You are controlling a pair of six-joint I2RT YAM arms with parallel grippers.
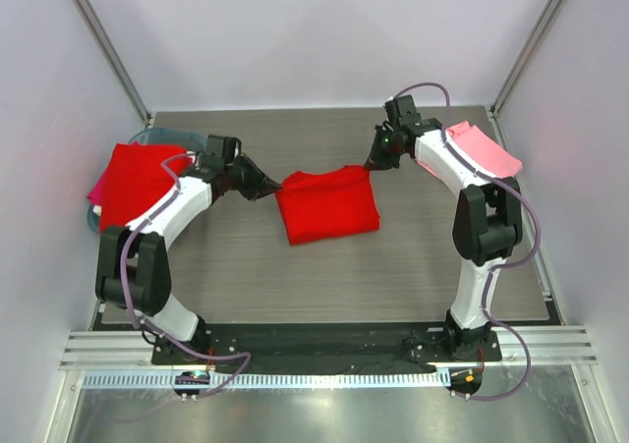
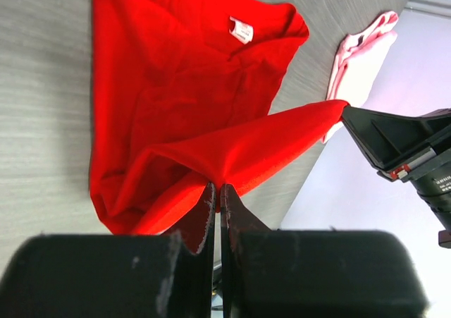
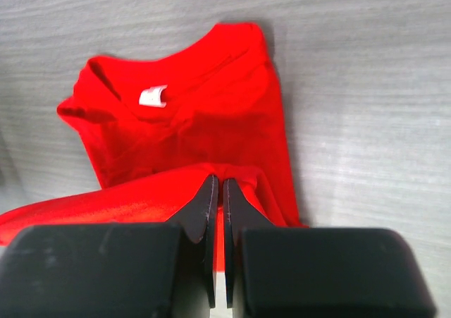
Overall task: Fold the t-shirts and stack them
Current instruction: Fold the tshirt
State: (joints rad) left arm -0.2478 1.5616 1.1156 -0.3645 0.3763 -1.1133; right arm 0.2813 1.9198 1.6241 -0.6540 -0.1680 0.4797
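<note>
Grey wood-grain counter (image 1: 413,266) carries the work. Mid-counter, the left pincer (image 1: 267,190) is clenched on one far corner of the bright red crew-neck cotton t-shirt (image 1: 327,205). The right pincer (image 1: 375,160) clamps the other, so the raised edge stretches taut, probably for folding over.

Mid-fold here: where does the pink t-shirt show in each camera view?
Top external: pink t-shirt at the far right, beside the right arm.
Left wrist: upper right corner, past the right claw.
Right wrist: not in view.
Shared landmark: the red t-shirt, in all three.
</note>
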